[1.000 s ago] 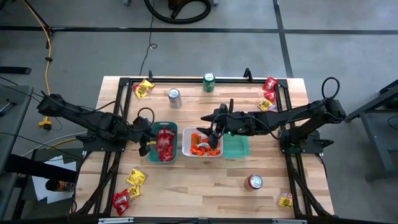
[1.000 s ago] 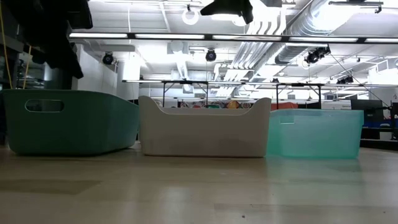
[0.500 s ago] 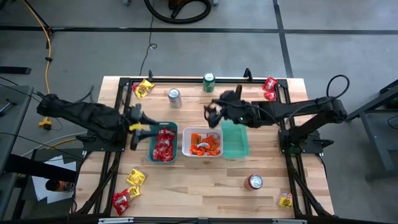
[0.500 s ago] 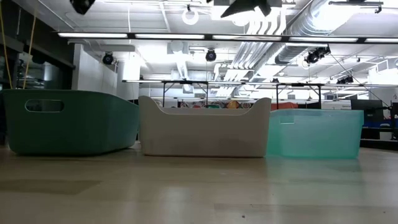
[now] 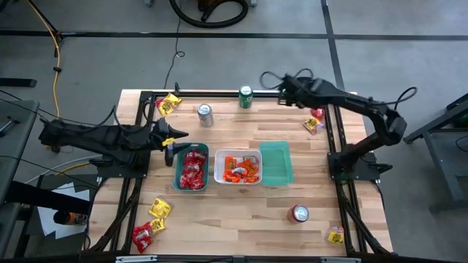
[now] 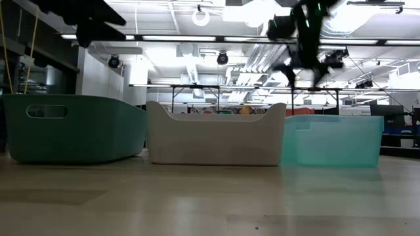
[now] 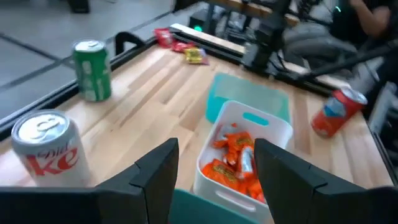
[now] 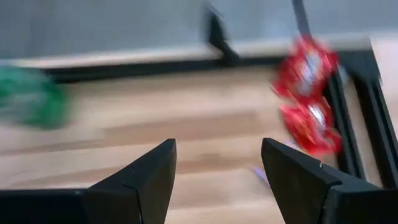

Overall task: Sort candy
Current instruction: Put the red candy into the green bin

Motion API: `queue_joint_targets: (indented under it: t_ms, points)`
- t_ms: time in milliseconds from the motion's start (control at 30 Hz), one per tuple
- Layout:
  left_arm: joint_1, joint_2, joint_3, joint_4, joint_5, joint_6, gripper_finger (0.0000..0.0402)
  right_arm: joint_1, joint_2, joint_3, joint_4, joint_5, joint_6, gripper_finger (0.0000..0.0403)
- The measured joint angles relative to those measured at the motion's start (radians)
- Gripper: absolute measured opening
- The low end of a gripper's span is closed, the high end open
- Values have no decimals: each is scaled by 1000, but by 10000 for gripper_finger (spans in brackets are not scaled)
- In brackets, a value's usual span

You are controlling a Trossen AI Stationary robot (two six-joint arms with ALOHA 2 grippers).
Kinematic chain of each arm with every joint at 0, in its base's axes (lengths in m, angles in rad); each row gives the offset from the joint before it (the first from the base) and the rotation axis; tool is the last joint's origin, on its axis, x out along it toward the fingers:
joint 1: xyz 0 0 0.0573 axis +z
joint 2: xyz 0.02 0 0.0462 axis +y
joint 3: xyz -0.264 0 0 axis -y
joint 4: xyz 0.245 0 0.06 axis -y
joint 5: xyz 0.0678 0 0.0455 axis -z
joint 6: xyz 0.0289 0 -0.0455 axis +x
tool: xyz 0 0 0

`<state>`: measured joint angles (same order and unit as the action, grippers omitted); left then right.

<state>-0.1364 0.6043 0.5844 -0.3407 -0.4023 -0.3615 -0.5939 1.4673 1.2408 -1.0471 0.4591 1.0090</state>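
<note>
While both arms' fingers gape empty: three trays [image 5: 276, 164], three soda cans [image 5: 205, 115], scattered candy [image 5: 167, 104].

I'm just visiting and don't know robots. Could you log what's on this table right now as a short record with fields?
Left bin: dark green tray, red candy inside
Middle bin: white tray, orange candy inside
Right bin: light teal tray, looks empty
Loose candy: red packets near the far right corner
Left gripper: open, beside the dark green tray
Right gripper: open, near the green can
</note>
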Motion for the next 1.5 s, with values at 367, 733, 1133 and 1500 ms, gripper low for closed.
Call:
queue_joint_targets:
  t_ms: [367,733,1133,1500]
  points:
    - [164,11,-46,57,-83,-177,197,-351,0,-384,199,-139,62,233]
    - [292,11,-46,54,-39,-127,197,-418,20,-497,383,-46,251,233]
    - [302,11,-46,51,-18,-124,197,-440,161,-494,443,-75,292,199]
    - [302,-56,-5,57,-38,24,197,-370,78,-500,304,-50,216,13]
